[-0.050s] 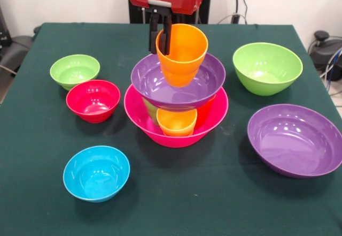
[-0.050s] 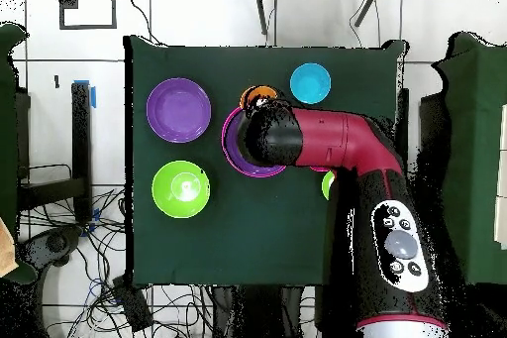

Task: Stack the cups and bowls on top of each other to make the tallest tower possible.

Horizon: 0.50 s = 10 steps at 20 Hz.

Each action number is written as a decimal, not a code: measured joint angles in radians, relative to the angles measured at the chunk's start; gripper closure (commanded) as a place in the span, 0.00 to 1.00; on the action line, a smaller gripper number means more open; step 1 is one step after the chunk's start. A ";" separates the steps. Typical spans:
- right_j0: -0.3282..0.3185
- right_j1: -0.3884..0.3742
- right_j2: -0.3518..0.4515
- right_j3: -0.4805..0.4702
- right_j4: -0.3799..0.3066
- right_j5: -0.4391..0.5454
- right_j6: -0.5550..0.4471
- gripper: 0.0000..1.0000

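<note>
Orange cup hangs tilted in my fingers, which pinch its rim on one side, one finger inside the wall and one outside. Its base hangs in the air above the upper purple bowl, toward its front edge. That bowl rides on cups standing inside the hot-pink bowl; a yellow-orange cup shows at the front, with slivers of green and red beside it. So the tower stands mid-tabletop, three tiers high.

To do this step well, I judge I should level the cup first, since it leans and would fall if let go now. Then centre it over the bowl's middle, lower gently until the base seats flat, and open without dragging the rim sideways, because the purple bowl rests on only a few cup rims and may tip easily.

Loose pieces wait around: the second purple bowl, two light-green bowls, the red bowl, the blue bowl.
</note>
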 measured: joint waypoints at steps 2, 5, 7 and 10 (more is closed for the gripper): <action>0.006 0.000 -0.012 0.000 -0.001 0.000 0.000 1.00; 0.016 0.000 -0.034 0.001 -0.001 0.000 0.000 1.00; 0.018 0.000 -0.040 0.002 -0.002 0.000 0.000 1.00; 0.019 0.000 -0.053 0.007 -0.003 0.000 0.000 1.00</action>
